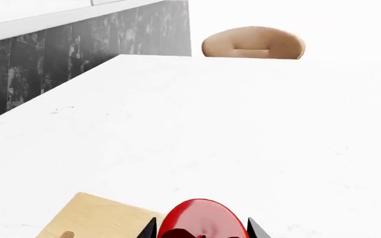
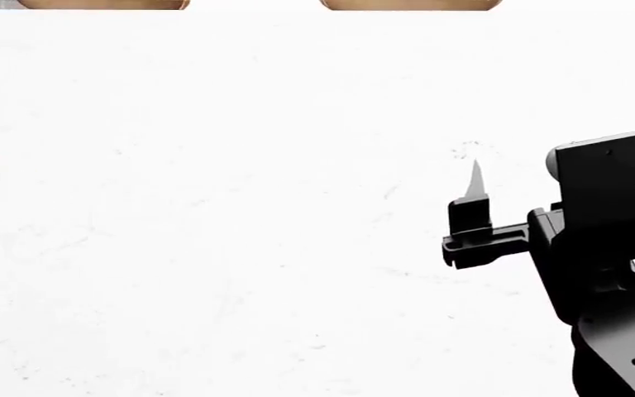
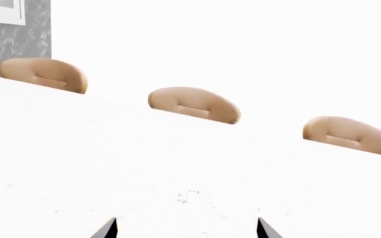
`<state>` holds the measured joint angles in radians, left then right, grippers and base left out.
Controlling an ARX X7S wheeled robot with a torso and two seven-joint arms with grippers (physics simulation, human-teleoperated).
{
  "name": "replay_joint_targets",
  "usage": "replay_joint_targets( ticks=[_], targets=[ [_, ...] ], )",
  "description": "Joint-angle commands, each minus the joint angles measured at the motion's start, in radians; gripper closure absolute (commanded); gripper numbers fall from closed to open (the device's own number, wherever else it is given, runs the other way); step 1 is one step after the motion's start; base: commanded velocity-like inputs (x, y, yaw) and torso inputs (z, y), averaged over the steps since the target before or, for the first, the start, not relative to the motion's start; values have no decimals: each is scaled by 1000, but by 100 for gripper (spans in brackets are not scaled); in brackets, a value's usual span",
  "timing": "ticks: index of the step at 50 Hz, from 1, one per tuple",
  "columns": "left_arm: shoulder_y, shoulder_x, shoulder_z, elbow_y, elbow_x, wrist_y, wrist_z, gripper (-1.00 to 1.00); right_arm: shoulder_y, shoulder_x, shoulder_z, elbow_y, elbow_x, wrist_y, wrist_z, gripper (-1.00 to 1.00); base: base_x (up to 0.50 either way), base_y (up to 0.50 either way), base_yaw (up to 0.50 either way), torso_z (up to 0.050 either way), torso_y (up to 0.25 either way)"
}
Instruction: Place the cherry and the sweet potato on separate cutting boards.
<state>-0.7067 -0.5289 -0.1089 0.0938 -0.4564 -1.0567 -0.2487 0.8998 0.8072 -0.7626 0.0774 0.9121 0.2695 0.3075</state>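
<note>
In the left wrist view the glossy red cherry [image 1: 200, 215] sits between my left gripper's [image 1: 200, 232] two dark fingertips, which close against its sides. A light tan cutting board [image 1: 95, 218] lies on the white table just beside the cherry; only one corner of it shows. My right gripper [image 3: 186, 230] is open and empty over bare tabletop, and it shows at the right of the head view [image 2: 475, 194]. The sweet potato and any second board are out of view. The left arm does not show in the head view.
The white table [image 2: 241, 207] fills the head view. Tan chair backs [image 3: 194, 104] line its far edge, and one shows in the left wrist view [image 1: 253, 43]. A dark marbled wall [image 1: 78, 44] runs along one side of the table.
</note>
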Motion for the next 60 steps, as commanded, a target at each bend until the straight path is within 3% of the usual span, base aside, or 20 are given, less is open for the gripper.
replay_joint_targets(
  ticks=[1,18,26,39,60],
  targets=[
    [-8,-13,-4,-91,31,52,-17,100,0,-4,1,1,1,2,0,-100,0,0,0,0,0],
    [31,-19,-32,-128,31,76,-15,100,12,-5,2,1,-1,9,-4,-100,0,0,0,0,0],
    [-58,9,61,-296,83,158,18,100,9,-16,-3,11,-3,10,-9,-100,0,0,0,0,0],
    [-137,51,123,-585,139,312,64,100,0,-23,-7,20,-4,11,-11,-100,0,0,0,0,0],
    [-55,35,81,-564,113,307,56,100,-21,-16,0,18,0,0,-7,-100,0,0,0,0,0]
  ],
)
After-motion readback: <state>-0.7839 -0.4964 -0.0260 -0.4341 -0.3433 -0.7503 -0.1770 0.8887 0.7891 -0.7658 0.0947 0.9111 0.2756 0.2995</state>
